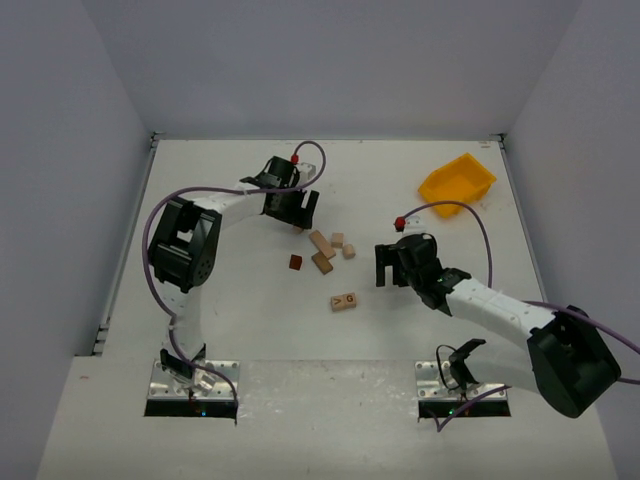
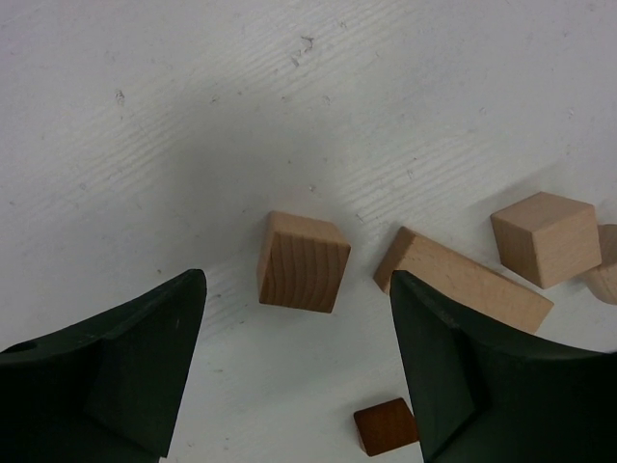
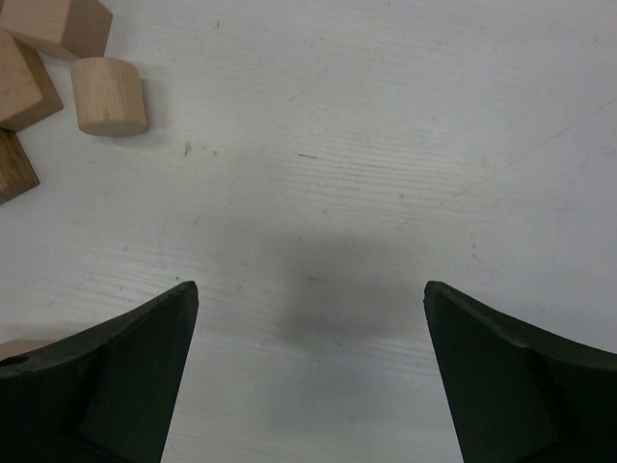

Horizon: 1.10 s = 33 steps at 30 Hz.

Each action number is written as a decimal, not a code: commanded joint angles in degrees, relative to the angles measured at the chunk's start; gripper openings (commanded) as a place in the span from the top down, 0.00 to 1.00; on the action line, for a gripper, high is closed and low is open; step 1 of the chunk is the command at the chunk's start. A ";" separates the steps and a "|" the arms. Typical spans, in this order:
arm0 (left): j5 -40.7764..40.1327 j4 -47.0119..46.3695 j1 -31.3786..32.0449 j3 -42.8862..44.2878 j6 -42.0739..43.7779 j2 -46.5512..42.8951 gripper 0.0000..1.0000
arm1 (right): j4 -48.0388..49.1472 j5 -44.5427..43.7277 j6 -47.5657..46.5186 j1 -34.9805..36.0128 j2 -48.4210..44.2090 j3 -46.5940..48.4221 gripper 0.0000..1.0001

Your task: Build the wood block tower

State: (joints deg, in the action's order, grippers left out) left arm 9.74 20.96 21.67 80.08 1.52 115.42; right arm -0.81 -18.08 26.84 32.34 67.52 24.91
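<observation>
Hovering low over the middle-left of the white table [image 1: 220,160], the left gripper [image 2: 297,285] has its jaws spread. A pale cube [image 2: 302,262] sits on the surface in the gap between them, with bare table showing on both sides of it, so nothing is grasped. Just to the right of that cube lies an oblong block [image 2: 463,280], flat and angled. Beyond it is a second cube [image 2: 545,238], touching or almost touching a round-ended piece [image 2: 605,265] that is cut off at the edge of the wrist view. The dark reddish-brown block [image 1: 295,262] lies by itself a little nearer than the pale cube. The lettered block [image 1: 343,301] lies nearer again and to the right, apart from the rest. A browner oblong [image 1: 322,262] rests at the near side of the cluster. All these pieces lie singly on the table around its centre, and no block is on top of another, so nothing is stacked yet. The right gripper [image 3: 308,289] hangs to the right of the cluster, jaws released wide over bare table, holding nothing. A yellow bin [image 1: 457,182] stands at an angle at the far right, well apart from the blocks.
</observation>
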 commanded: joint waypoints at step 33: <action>-6.22 -1.23 4.76 -19.67 -30.99 -30.82 1.00 | 0.98 -0.28 -0.47 -0.43 -1.17 1.29 0.01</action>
State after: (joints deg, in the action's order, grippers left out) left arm 8.27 20.78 22.60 67.06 -16.18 94.78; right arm -1.15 -17.54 26.55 32.34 68.29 24.91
